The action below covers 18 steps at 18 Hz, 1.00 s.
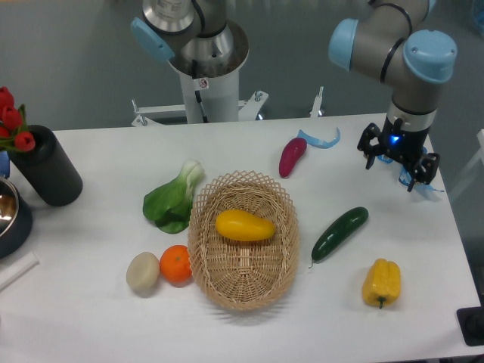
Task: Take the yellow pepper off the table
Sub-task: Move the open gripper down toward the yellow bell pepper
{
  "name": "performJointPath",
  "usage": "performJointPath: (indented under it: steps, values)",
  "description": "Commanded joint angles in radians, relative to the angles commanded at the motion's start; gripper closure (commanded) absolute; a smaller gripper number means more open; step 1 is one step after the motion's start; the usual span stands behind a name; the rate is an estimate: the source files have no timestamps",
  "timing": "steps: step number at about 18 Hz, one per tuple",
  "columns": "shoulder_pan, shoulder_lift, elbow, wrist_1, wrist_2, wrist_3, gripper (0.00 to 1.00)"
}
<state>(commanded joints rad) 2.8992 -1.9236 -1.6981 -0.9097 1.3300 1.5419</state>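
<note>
arm: upright, wrist down | fingers (372,143): spread, holding nothing

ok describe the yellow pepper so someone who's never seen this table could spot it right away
Start at the wicker basket in the middle of the white table, then go right past the cucumber towards the front right corner. The yellow pepper lies there alone on the bare top. Unlike the smooth, long yellow fruit inside the basket, it is blocky and lobed, with grooves.

Pepper (381,282) front-right on table (98,302), cucumber (339,233) behind-left.
</note>
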Motion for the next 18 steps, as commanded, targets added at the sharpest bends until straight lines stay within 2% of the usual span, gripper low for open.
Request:
performJointPath:
  steps: [2, 5, 6, 9, 11, 18]
  values:
    - [-0.009, -0.047, 0.032, 0.002, 0.000, -0.040, 0.00]
    - [-0.067, -0.152, 0.104, 0.005, 0.001, -0.048, 0.00]
    - [-0.074, -0.169, 0.126, 0.005, 0.001, -0.078, 0.00]
    - [-0.092, -0.207, 0.162, 0.005, 0.000, -0.201, 0.00]
    - [-0.106, -0.239, 0.187, 0.005, 0.000, -0.235, 0.00]
    - [-0.109, -0.298, 0.255, 0.006, 0.000, -0.299, 0.00]
